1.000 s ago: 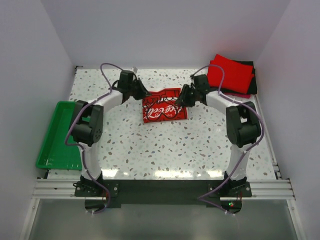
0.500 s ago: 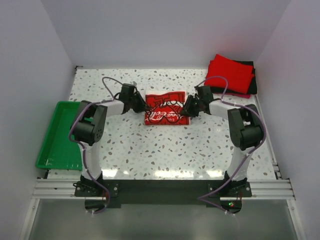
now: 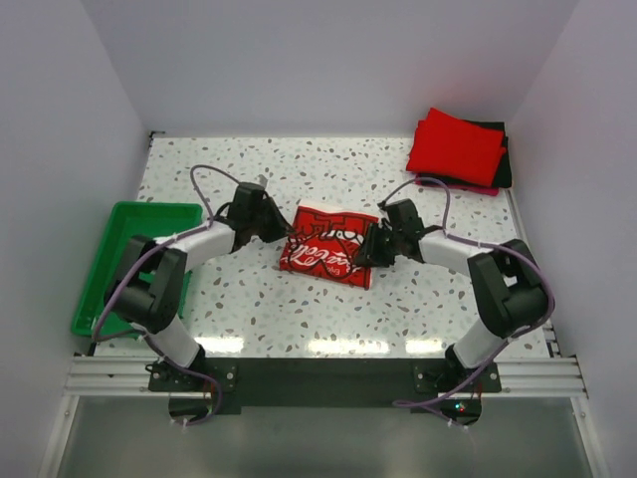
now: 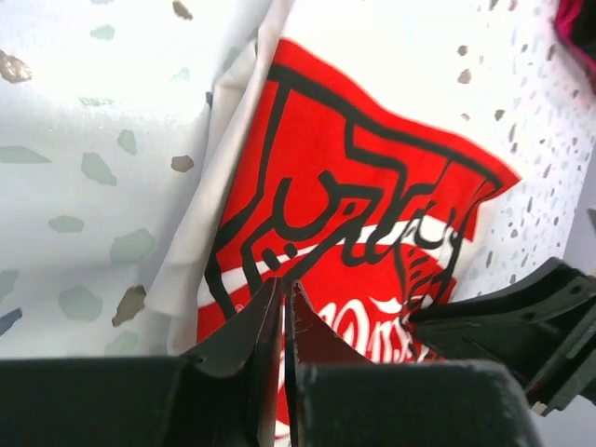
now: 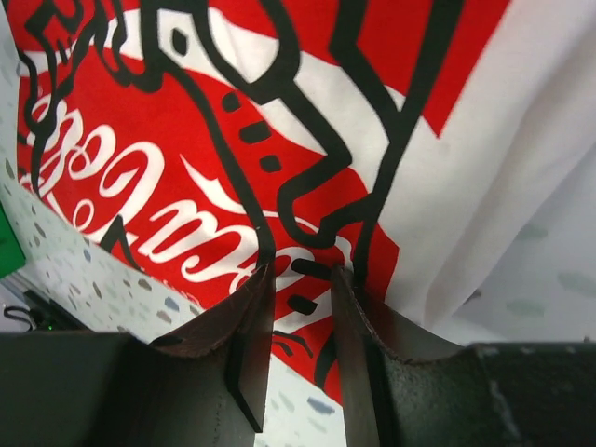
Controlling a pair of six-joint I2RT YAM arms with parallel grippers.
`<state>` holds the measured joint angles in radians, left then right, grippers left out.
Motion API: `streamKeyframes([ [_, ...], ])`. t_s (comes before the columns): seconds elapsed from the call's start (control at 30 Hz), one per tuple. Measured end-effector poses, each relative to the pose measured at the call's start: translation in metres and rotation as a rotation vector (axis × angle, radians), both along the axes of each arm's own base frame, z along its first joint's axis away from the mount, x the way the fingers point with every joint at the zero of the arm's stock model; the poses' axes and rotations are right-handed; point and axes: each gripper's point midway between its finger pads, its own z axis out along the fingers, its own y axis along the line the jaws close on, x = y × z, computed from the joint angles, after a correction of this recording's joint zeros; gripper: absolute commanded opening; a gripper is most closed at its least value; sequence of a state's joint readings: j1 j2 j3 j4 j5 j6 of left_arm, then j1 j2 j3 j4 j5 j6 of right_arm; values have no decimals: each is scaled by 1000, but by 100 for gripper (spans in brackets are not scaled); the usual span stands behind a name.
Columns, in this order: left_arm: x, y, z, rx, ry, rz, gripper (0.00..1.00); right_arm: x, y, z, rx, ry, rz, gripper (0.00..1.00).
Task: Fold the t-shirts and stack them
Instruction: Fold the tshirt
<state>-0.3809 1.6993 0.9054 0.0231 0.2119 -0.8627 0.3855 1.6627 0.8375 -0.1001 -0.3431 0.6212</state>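
Observation:
A folded cream-white t-shirt (image 3: 328,249) with a red script print lies mid-table, slightly askew. My left gripper (image 3: 284,232) is at its left edge. In the left wrist view the left gripper (image 4: 284,284) hovers over the print (image 4: 372,186) with its jaws almost together, a thin slit and no cloth between them. My right gripper (image 3: 366,255) is at the shirt's right edge. In the right wrist view the right gripper (image 5: 300,270) stands open, and the print (image 5: 140,168) shows through the gap. A folded red t-shirt (image 3: 458,147) rests on a black one (image 3: 503,159) at the back right.
A green plastic tray (image 3: 119,269) sits at the table's left edge. White walls close in the back and both sides. Speckled tabletop (image 3: 299,309) shows in front of the shirt. The right gripper's black body (image 4: 521,317) shows in the left wrist view.
Both arms have come down and toward the near edge, bringing the printed shirt with them. It now lies lower on the table and tilted.

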Motion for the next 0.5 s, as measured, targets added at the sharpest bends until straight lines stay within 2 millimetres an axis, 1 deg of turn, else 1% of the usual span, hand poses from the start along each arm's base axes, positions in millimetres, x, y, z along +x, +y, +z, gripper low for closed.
streamKeyframes([
  [0.07, -1, 2, 18, 6, -39, -7, 10, -11, -1, 4, -11, 14, 10, 36],
  [0.17, -4, 5, 46, 2, -98, -19, 9, -10, -5, 19, -15, -5, -5, 40],
  [0.23, -7, 5, 62, -14, -136, -25, 8, -1, -7, 32, -18, -30, -23, 40],
  [0.3, -14, 5, 68, -28, -157, -33, 7, 15, -5, 48, -6, -69, -37, 40],
  [0.33, -21, 5, 66, -29, -155, -40, 6, 25, -3, 56, 3, -90, -43, 40],
  [0.4, -33, 2, 55, -21, -130, -59, 5, 47, 2, 70, 23, -130, -55, 40],
  [0.43, -41, 0, 46, -13, -108, -70, 3, 58, 4, 72, 30, -140, -59, 40],
  [0.5, -54, 0, 27, 1, -62, -84, 1, 79, 7, 70, 39, -149, -73, 40],
])
